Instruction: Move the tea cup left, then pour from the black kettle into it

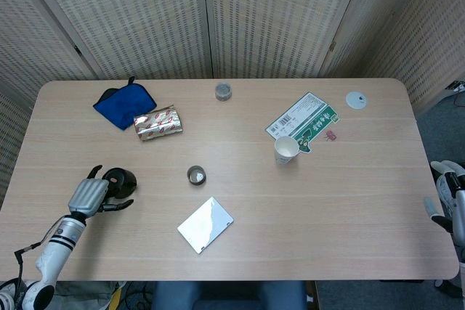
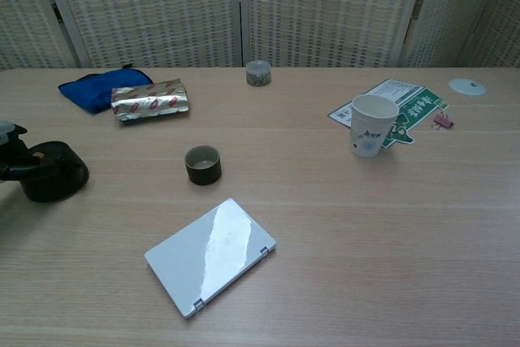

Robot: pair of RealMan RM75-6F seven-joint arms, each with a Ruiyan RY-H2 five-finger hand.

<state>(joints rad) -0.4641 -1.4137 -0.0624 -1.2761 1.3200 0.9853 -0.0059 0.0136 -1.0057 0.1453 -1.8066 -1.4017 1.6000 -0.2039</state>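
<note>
Both views are evenly and brightly lit by soft light from overhead, with no dim corners. Shadows are faint and short: the paper cup (image 2: 373, 125) throws only a weak smudge at its base, and the small dark cup (image 2: 202, 165) near the centre has a thin soft shadow around its foot. The grey case (image 2: 210, 255) in the lower middle of the chest view carries a broad white streak of glare across its lid; the same streak shows in the head view. The table (image 1: 327, 208) has a mild sheen. Focus is fairly sharp throughout. In the head view the table edges bow slightly.
</note>
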